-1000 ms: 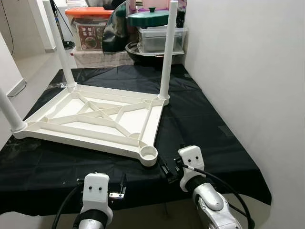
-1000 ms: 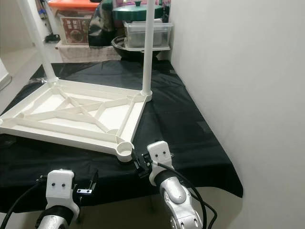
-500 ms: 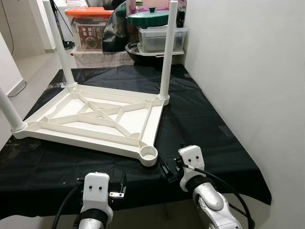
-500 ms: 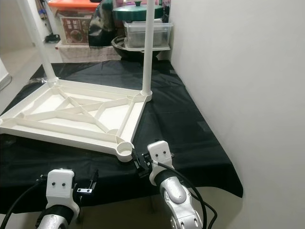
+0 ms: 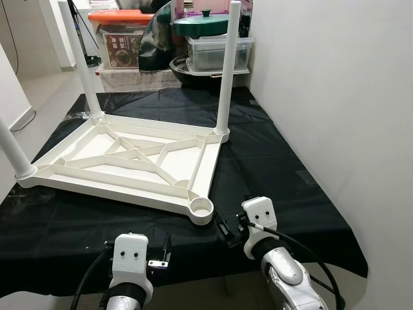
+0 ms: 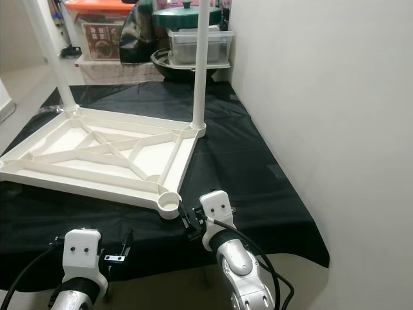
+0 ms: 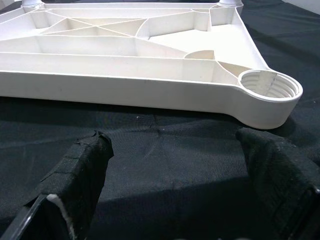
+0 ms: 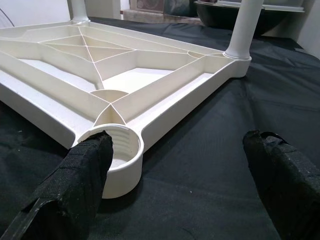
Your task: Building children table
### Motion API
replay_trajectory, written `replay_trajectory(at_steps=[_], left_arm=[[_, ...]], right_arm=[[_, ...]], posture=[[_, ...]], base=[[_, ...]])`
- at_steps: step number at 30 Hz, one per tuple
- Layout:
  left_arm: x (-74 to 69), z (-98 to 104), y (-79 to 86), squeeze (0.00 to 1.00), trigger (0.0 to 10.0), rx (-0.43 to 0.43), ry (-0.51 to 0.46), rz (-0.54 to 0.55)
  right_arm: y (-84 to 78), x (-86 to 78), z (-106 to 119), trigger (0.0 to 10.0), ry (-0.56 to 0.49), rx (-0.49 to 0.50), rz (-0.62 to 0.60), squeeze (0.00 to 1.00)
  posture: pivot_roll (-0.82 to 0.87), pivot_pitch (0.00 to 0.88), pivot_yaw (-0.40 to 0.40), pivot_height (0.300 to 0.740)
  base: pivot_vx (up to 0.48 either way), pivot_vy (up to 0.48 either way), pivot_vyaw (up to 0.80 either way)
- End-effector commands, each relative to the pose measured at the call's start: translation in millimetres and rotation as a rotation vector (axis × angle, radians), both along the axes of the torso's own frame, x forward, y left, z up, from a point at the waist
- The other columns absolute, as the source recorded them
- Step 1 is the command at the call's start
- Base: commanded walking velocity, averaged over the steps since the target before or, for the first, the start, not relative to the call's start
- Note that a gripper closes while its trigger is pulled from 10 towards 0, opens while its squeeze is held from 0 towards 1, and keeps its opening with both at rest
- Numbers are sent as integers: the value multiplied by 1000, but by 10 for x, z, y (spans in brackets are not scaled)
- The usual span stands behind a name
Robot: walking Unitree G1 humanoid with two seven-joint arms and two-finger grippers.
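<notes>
I see a black cloth, storage bins at twelve o'clock, white upturned table with three legs; left gripper and right gripper both spread

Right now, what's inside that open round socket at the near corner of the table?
The socket holds no leg; its threaded inner wall shows. Its bottom shows inside the rim.

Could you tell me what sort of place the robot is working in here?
Probably a lived-in home, perhaps a storage corner. An upturned white table top lies on a black cloth over a raised table, beside a plain wall, with plastic storage boxes and a green lid stacked behind it.
</notes>
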State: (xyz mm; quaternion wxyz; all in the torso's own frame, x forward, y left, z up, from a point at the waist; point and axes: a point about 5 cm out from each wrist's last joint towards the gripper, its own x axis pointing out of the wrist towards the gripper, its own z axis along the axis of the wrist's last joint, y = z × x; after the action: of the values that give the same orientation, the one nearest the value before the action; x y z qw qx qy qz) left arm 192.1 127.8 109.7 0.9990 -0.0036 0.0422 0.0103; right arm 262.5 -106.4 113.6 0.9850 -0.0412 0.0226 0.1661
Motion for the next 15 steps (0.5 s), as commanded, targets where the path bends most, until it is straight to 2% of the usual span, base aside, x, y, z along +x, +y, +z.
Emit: replay_trajectory(at_steps=[1,9,15], left_arm=[[-4,-33,8,0,10000,2,21,4],[103,-12,-41,0,10000,-6,-4,5],[159,-56,-32,0,10000,7,13,0]], right_arm=[[7,2,-5,10000,10,11,-7,0],[-33,89,34,10000,-11,-6,-14,0],[-12,132,45,10000,-23,-5,-24,0]], posture=[[49,0,-32,740],[-3,0,-4,740],[-14,0,15,740]], base=[[0,0,0],[0,0,0],[0,0,0]])
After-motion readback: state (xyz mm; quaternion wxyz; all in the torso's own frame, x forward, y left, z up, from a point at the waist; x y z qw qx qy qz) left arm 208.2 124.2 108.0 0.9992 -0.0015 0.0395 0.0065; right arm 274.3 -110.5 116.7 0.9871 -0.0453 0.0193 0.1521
